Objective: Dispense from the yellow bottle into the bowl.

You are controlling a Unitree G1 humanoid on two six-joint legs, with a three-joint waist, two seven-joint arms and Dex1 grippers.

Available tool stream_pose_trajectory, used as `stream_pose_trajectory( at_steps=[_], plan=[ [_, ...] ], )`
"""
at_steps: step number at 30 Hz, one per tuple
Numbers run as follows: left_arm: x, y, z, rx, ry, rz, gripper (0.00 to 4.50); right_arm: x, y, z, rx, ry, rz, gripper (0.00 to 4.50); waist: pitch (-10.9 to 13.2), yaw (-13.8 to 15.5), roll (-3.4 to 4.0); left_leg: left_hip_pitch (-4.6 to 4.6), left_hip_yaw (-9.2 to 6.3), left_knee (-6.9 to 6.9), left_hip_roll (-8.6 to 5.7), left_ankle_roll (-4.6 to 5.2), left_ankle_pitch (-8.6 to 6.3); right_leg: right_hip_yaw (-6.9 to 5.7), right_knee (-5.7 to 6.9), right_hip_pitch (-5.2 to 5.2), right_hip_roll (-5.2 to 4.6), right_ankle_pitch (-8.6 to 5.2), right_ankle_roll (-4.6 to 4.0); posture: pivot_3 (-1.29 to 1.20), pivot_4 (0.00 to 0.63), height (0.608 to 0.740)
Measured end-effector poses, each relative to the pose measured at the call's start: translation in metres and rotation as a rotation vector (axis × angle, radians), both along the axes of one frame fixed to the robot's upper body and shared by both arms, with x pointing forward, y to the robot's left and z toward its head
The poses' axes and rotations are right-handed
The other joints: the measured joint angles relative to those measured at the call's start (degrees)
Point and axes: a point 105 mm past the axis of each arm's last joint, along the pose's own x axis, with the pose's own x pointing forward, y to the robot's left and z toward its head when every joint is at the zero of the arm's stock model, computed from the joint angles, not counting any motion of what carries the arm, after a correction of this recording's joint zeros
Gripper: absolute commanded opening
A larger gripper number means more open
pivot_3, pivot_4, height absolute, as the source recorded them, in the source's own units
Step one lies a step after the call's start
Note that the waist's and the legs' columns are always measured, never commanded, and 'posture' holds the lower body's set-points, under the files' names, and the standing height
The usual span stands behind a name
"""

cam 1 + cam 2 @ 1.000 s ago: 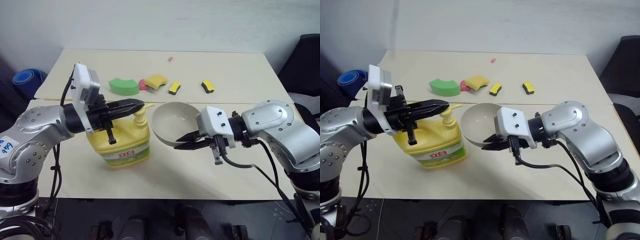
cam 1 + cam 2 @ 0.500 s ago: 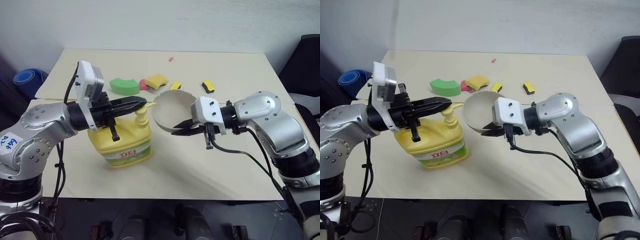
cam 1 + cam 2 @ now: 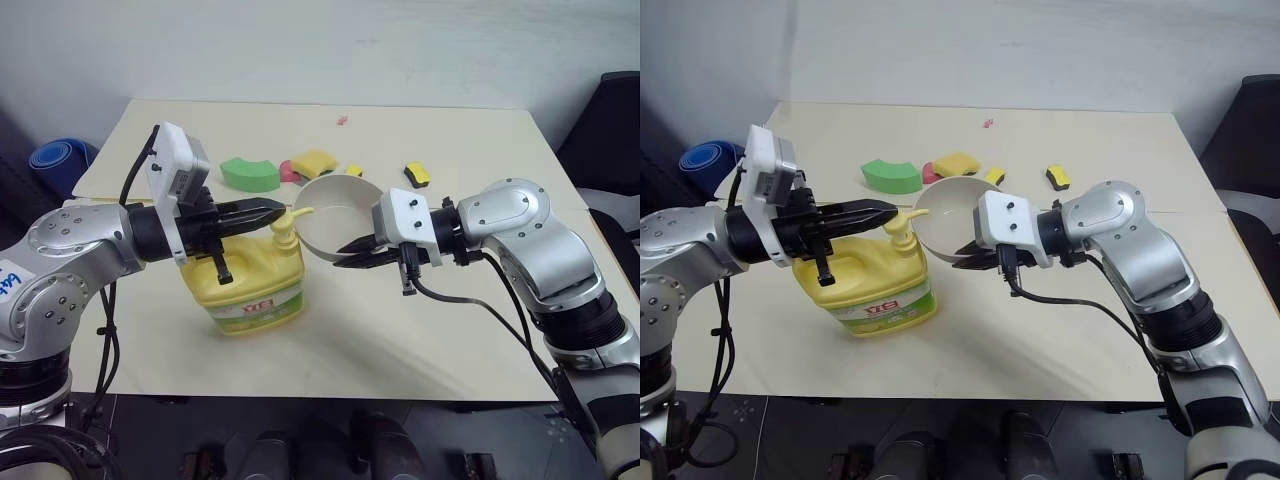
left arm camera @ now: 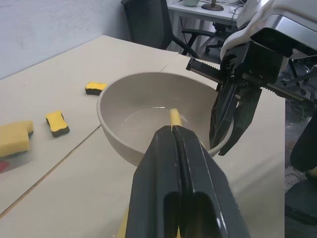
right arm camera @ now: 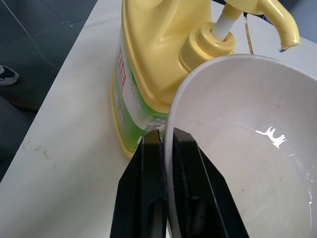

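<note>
The yellow bottle (image 3: 252, 288) stands upright near the table's front left, its pump nozzle (image 3: 297, 213) pointing toward the bowl. My left gripper (image 3: 278, 209) is shut and lies level just over the pump head; I cannot tell if it touches. The beige bowl (image 3: 335, 212) hangs tilted off the table beside the bottle, its rim under the spout tip. My right gripper (image 3: 347, 250) is shut on the bowl's near rim, one finger inside and one outside, as the right wrist view shows for the gripper (image 5: 166, 135) and the bowl (image 5: 247, 168).
Behind the bowl lie a green curved block (image 3: 247, 172), a red piece (image 3: 285, 170) and three yellow sponges (image 3: 313, 160). A blue roll (image 3: 58, 155) sits off the table's left side and a black chair (image 3: 612, 110) stands at the right.
My right gripper has carried the bowl left and away from me, up to the bottle's spout. The left gripper has stayed over the pump head.
</note>
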Motion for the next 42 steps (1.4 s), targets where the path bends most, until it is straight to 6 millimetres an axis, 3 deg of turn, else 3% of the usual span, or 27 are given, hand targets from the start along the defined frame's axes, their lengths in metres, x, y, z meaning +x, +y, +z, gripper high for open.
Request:
stream_pose_trajectory(
  at_steps=[24,31,35,39,42],
  plan=[
    [-0.002,-0.002,-0.007,0.122,0.001,0.007,0.02,0.001,0.005,0.000,0.024,0.008,-0.013,0.00,-0.15,-0.03,0.21,0.17,0.00,-0.03,0.00,0.00,0.00,0.04,0.01,0.11,-0.02,0.00,0.00,0.00,0.150,0.740],
    [0.000,-0.001,-0.002,-0.027,-0.013,-0.025,0.02,0.001,0.002,-0.001,0.042,0.002,-0.021,0.00,-0.17,-0.02,0.25,0.05,-0.02,-0.03,0.02,-0.01,0.00,-0.01,-0.01,0.03,0.01,0.00,-0.01,0.00,0.150,0.740],
    [-0.002,0.012,0.008,-0.122,-0.051,-0.058,0.02,0.001,-0.009,-0.004,0.063,-0.014,-0.038,0.00,-0.01,0.04,0.13,-0.23,-0.02,-0.03,0.02,-0.01,0.00,-0.08,-0.05,-0.21,0.01,0.00,0.00,0.00,0.150,0.740],
    [-0.015,0.041,0.036,-0.233,-0.124,-0.075,0.02,0.013,-0.045,-0.013,0.041,-0.028,-0.141,0.00,0.02,-0.01,0.12,-0.28,-0.03,-0.10,0.02,0.00,-0.01,-0.17,-0.30,-0.15,0.00,0.00,0.01,0.00,0.150,0.740],
    [-0.030,0.059,0.022,-0.189,-0.047,-0.079,0.02,0.026,-0.071,-0.039,0.045,0.023,-0.224,0.00,0.03,-0.26,0.15,-0.18,0.00,-0.20,0.03,0.01,-0.01,-0.20,-0.39,-0.05,0.02,0.01,0.01,0.00,0.150,0.740]
  ],
)
